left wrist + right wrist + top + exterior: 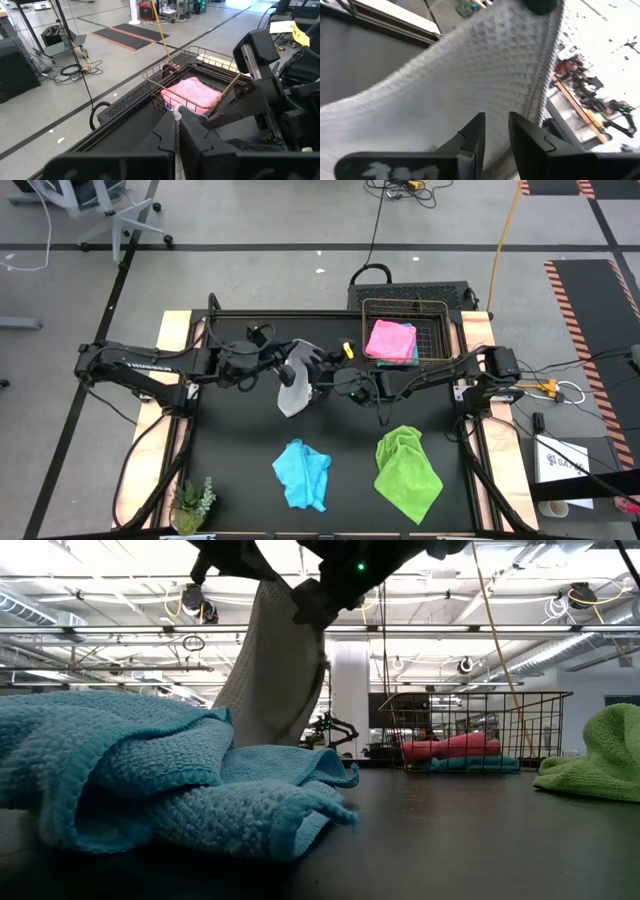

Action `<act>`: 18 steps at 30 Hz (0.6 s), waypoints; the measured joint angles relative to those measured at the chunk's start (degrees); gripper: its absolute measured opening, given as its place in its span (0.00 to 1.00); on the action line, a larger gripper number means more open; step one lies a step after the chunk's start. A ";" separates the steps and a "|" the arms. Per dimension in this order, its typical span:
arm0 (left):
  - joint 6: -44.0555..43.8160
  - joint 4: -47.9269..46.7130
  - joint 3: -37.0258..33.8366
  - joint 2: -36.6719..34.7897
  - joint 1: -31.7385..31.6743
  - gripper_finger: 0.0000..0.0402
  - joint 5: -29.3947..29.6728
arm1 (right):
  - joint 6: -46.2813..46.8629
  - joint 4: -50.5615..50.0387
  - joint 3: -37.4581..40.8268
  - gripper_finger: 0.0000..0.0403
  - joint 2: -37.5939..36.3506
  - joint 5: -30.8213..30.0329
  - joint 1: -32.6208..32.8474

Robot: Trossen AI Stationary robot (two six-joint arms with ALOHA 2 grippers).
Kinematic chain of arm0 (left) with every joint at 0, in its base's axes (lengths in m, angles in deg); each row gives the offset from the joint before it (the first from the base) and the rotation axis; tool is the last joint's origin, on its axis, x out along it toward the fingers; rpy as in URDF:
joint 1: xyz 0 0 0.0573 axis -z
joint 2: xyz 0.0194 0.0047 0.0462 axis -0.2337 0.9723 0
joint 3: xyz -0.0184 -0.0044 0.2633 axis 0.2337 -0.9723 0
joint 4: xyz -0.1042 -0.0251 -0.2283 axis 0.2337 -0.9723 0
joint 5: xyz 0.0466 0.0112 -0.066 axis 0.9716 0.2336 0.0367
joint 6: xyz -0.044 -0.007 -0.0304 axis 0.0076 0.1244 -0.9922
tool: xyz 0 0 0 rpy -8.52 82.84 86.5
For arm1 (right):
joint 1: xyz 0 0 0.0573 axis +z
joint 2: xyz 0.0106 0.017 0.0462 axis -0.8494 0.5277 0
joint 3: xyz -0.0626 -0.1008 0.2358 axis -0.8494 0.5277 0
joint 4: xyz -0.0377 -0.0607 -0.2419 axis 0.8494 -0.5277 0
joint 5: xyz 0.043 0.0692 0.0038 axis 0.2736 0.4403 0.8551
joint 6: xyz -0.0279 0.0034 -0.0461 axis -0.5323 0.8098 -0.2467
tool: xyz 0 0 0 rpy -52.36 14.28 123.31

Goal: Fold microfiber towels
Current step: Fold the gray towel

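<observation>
Above the middle of the table, the left gripper pinches an edge of the white-grey towel, which hangs beside the part-open right gripper. The light blue towel and lime green towel lie crumpled near the front edge. The pink towel lies folded in the wire basket at the back edge.

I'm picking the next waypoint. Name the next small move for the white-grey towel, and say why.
Probably lower the left arm to lay the white-grey towel flat on the bare table behind the blue towel. It hangs in the air, pinched at its top by the left gripper only, so no fold can be pressed yet.
</observation>
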 joint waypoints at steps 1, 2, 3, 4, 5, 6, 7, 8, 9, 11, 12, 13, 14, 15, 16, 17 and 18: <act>0.00 0.00 0.00 -0.02 0.00 0.03 0.00 | -0.39 -0.22 0.00 0.19 -0.05 -0.64 0.00; 0.00 -0.03 0.00 -0.02 0.00 0.03 0.00 | -1.15 -0.24 0.00 0.19 -0.07 -1.54 0.02; 0.05 -0.11 0.00 -0.02 0.00 0.03 -0.02 | -2.06 -0.26 0.00 0.19 -0.07 -2.46 0.03; 0.07 -0.16 0.00 -0.02 0.00 0.03 -0.06 | -2.98 -0.26 0.00 0.19 -0.07 -3.44 0.04; 0.07 -0.18 0.00 -0.02 0.00 0.02 -0.13 | -3.63 -0.31 0.00 0.19 -0.07 -3.98 0.04; 0.07 -0.22 0.00 -0.02 0.00 0.01 -0.13 | -4.16 -0.30 0.00 0.19 -0.07 -4.64 0.04; 0.07 -0.27 0.00 -0.02 0.00 0.01 -0.13 | -4.56 -0.37 0.00 0.19 -0.07 -4.69 0.04; 0.07 -0.31 0.00 -0.02 0.00 0.02 -0.13 | -4.71 -0.42 0.00 0.19 -0.07 -4.69 0.02; 0.07 -0.31 0.00 -0.02 0.00 0.02 -0.13 | -4.78 -0.51 0.00 0.19 -0.07 -4.69 0.02; 0.04 -0.31 0.00 -0.02 0.00 0.04 -0.12 | -4.75 -0.59 0.00 0.19 -0.07 -4.70 0.02; 0.04 -0.30 0.00 -0.02 0.00 0.04 -0.12 | -4.75 -0.57 0.00 0.19 -0.07 -4.76 0.02; 0.04 -0.31 0.00 -0.02 0.00 0.04 -0.11 | -4.81 -0.61 0.00 0.19 -0.07 -4.78 0.02; 0.04 -0.31 0.00 -0.02 0.00 0.03 -0.11 | -4.82 -0.66 0.00 0.19 -0.07 -4.80 0.04; 0.04 -0.31 0.00 -0.02 0.00 0.02 -0.12 | -4.82 -0.69 0.00 0.19 -0.07 -4.79 0.03; 0.04 -0.31 0.00 -0.02 0.00 0.01 -0.12 | -4.83 -0.70 0.00 0.19 -0.07 -4.80 0.02; 0.04 -0.31 0.00 -0.02 0.00 0.01 -0.11 | -4.84 -0.69 0.00 0.19 -0.07 -4.81 0.02; 0.02 -0.31 0.00 -0.02 0.00 0.02 -0.11 | -4.83 -0.68 0.00 0.19 -0.07 -4.83 0.02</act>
